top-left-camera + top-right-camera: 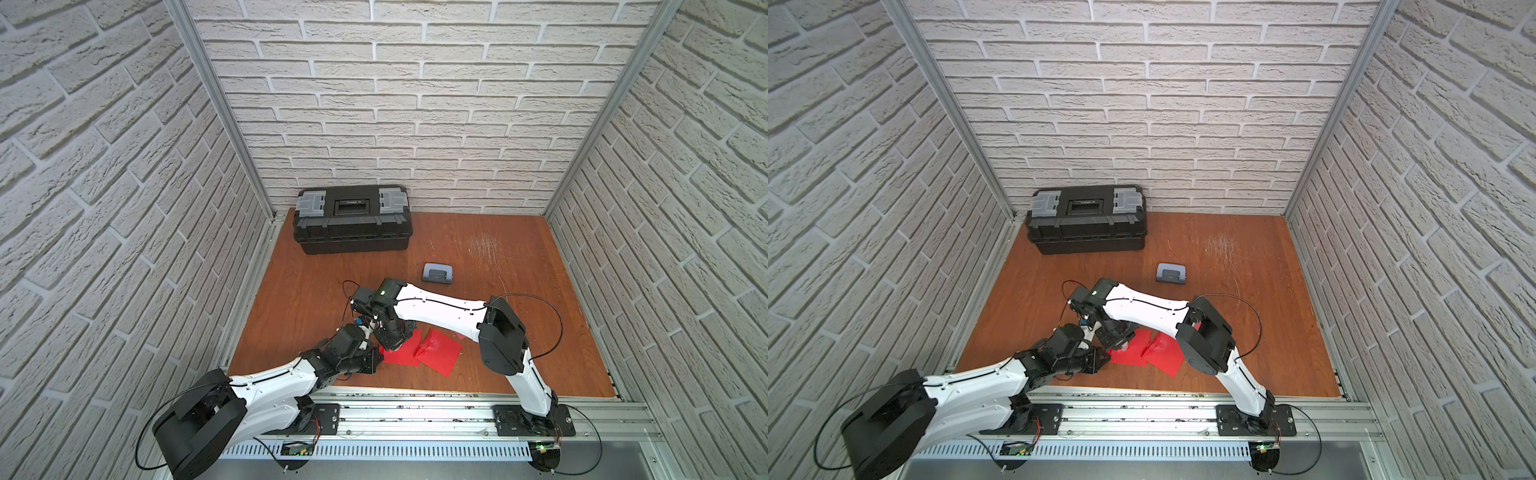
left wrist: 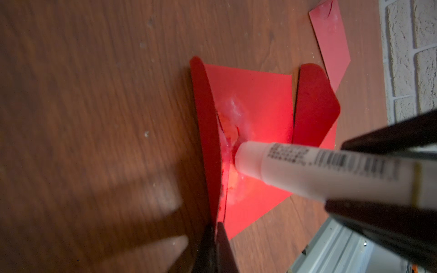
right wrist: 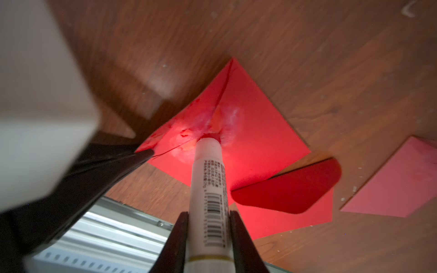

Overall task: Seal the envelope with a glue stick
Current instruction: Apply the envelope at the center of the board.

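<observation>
A red envelope [image 2: 255,113] lies flat on the wooden table near its front edge, also showing in a top view [image 1: 399,357]. Its flap [image 2: 205,132] stands up, and my left gripper [image 2: 216,232] is shut on the flap's edge. My right gripper [image 3: 209,227] is shut on the glue stick [image 3: 209,184], a white tube with a barcode label. The tube's tip presses on the envelope beside the flap's fold, amid whitish glue smears [image 3: 231,118]. In both top views the two wrists crowd together over the envelope and hide the stick.
A second red envelope [image 3: 283,219] with a raised flap [image 3: 290,186] lies right beside the first, and a paler pink one [image 3: 402,179] lies beyond it. A black toolbox [image 1: 351,220] stands at the back left. A grey-blue hole punch [image 1: 436,274] sits mid-table. A metal rail [image 1: 415,411] borders the front.
</observation>
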Robot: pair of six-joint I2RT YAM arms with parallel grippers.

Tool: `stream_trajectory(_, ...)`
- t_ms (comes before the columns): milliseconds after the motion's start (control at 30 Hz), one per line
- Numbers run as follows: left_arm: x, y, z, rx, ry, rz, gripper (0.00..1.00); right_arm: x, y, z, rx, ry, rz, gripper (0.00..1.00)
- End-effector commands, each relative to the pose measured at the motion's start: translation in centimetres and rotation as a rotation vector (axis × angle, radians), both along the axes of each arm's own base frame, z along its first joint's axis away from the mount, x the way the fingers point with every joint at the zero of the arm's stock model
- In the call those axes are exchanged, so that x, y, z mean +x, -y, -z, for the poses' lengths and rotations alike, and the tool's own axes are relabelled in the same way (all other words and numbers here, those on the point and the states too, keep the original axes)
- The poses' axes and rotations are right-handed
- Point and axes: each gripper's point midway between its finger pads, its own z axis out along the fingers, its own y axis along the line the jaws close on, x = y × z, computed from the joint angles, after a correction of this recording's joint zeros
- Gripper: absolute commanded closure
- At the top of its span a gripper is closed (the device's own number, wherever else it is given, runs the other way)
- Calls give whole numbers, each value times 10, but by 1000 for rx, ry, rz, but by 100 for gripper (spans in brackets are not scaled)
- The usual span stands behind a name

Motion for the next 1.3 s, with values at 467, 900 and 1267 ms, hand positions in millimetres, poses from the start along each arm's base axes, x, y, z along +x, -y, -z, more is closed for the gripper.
stream_trajectory(467, -18, -21, 27, 102, -81, 2, 96, 21, 36, -1, -190, 107, -2, 97)
stream_trajectory(900, -18, -21, 28, 102, -82, 2, 96, 16, 25, 2, -121, 79, 19, 97)
stream_trajectory(1267, -18, -21, 28, 101, -83, 3, 96, -22, -40, 11, 246, -158, 47, 97)
